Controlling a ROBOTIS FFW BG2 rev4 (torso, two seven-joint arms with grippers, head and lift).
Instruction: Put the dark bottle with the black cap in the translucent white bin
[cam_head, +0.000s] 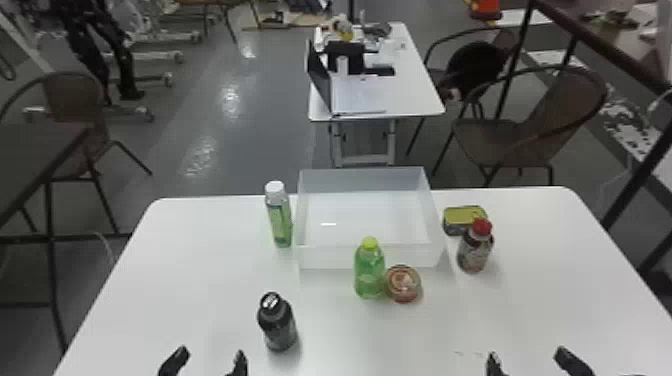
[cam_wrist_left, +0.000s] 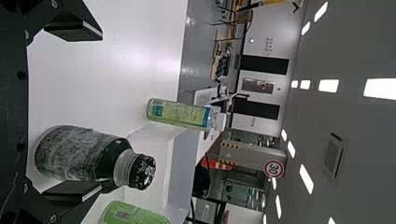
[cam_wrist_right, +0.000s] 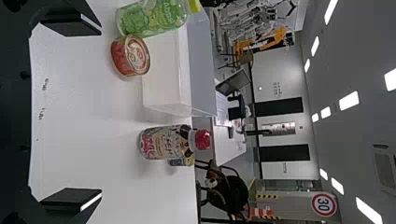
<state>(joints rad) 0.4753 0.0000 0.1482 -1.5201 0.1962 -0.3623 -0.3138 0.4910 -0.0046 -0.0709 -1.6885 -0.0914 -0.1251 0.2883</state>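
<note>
Dark bottle upright, ahead and to the right of my left tool

The bottle stands on the white tabletop, its long axis vertical and its black cap on top. It lies outside the gap of my left tool, just past the right-hand finger; in the left wrist view that finger partly overlaps the bottle. The left tool is released, its two fingers spread side by side with nothing between them. My right tool is also released and empty, well apart on the right, so the left arm is nearer.

As I judge it, the left tool should shift right until its gap lines up with the bottle, then go forward around the upright body. Closing in without that shift could knock it over. The translucent bin sits farther ahead and to the right, with a green bottle just before its near wall.
</note>
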